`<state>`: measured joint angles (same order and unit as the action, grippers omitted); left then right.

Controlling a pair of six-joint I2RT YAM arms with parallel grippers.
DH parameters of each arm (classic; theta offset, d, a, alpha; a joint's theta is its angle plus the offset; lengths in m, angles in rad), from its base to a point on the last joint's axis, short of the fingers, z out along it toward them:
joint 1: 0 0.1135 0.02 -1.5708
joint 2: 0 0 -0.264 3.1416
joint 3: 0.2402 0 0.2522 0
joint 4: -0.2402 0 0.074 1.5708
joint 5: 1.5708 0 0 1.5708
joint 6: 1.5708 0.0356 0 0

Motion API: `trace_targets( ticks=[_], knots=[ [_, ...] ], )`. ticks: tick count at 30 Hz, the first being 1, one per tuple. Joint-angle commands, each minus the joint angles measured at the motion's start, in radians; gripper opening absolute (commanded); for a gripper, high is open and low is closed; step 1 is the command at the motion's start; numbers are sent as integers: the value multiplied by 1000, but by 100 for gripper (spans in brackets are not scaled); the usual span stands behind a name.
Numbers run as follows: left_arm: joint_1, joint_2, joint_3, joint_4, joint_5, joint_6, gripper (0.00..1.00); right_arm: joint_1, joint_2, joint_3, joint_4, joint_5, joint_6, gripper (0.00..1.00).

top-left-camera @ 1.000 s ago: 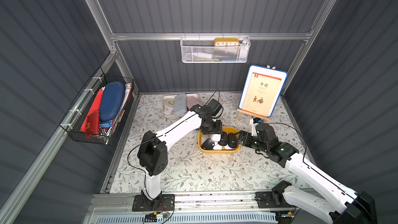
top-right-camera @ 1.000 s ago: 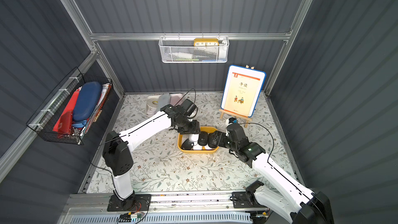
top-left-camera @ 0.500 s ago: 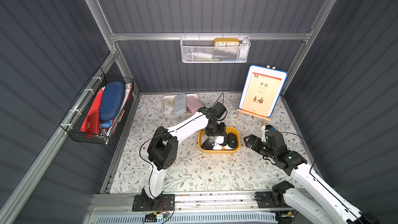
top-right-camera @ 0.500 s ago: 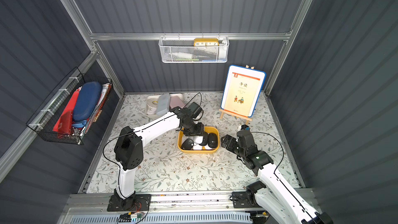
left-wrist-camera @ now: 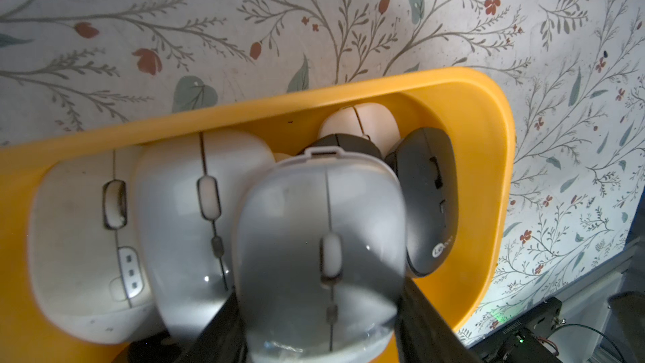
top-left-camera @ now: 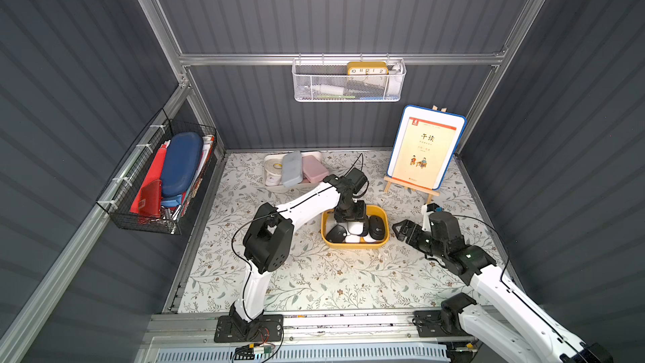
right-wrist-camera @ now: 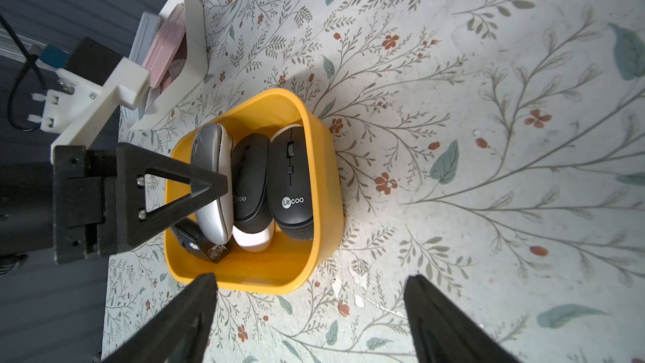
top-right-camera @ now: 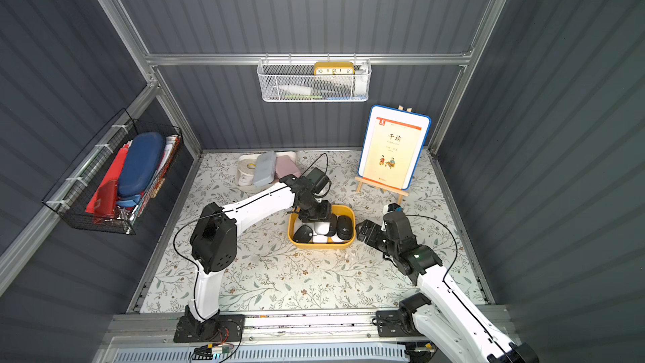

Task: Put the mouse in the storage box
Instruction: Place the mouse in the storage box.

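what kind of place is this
Probably a robot test booth dressed as a study desk: left arm and right arm bolted beside a floral table, grey panel walls, a book on an easel, a white mesh basket.

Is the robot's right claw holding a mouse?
No, the right gripper stands open and empty beside the shallow yellow plastic tub.

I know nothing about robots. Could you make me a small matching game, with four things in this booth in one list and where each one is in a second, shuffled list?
Things
1. grey mouse
2. clock
3. blue case
4. book

Places
A. propped on the wooden easel
B. in the black wire basket on the side wall
C. gripped by the left hand at the yellow storage box
D. in the white mesh basket on the back wall

Pairs: 1-C, 2-D, 3-B, 4-A
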<state>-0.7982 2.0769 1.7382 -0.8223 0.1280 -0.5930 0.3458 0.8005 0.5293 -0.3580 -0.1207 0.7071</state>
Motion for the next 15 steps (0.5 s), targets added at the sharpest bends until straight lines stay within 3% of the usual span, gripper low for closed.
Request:
trace_targets(
  ticks=[1,15],
  knots=[
    [-1,17,-25,-9,13,-13,56,-4,-3,-16,11,-20,8,89],
    [-30,26,-30,-41,-28,-6,61,-4,21,-27,44,-51,15,89]
  ],
)
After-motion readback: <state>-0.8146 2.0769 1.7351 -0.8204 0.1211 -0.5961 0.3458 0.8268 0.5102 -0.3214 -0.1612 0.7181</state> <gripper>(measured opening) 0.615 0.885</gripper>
